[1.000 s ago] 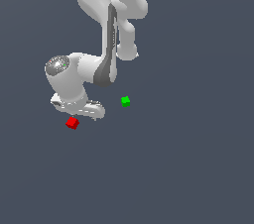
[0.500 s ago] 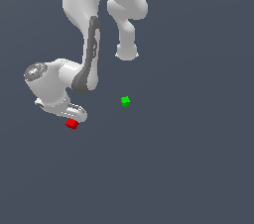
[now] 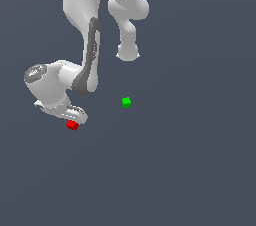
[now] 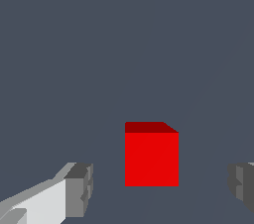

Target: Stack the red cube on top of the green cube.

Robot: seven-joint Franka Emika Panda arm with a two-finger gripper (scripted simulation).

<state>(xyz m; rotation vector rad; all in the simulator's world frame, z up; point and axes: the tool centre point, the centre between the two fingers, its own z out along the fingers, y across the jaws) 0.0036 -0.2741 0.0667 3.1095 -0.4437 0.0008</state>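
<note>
Slate-grey floor (image 3: 200, 170), plain and unmarked, filled both views and carried every item listed. White arm (image 3: 82, 15), the largest item, descended from the upper edge of the exterior view in thick jointed segments with dark grey bands; a rounded link end hung free near the middle of that view, above and apart from the green cube. The arm's wrist section (image 3: 47, 84) lay low toward the exterior view's left, turned down over the floor. Gripper (image 3: 75, 116), white-bodied with grey fingertips (image 4: 79, 188), sat directly beside the red cube; in the wrist view its two fingers stood spread wide, one on each side of the cube with bare floor showing in both gaps, so the jaws were parted and clasping nothing. Red cube (image 3: 73, 125), bright and plain, rested on the floor at the gripper's lower edge in the exterior view, and sat between the fingertips in the wrist view (image 4: 151, 156), touching neither. Green cube (image 3: 126, 102), the smallest item, rested on the floor well apart from the red cube, toward the exterior view's right and slightly higher in the frame. Only open floor lay between the two cubes, and the arm's links passed above and to the side of that stretch.
</note>
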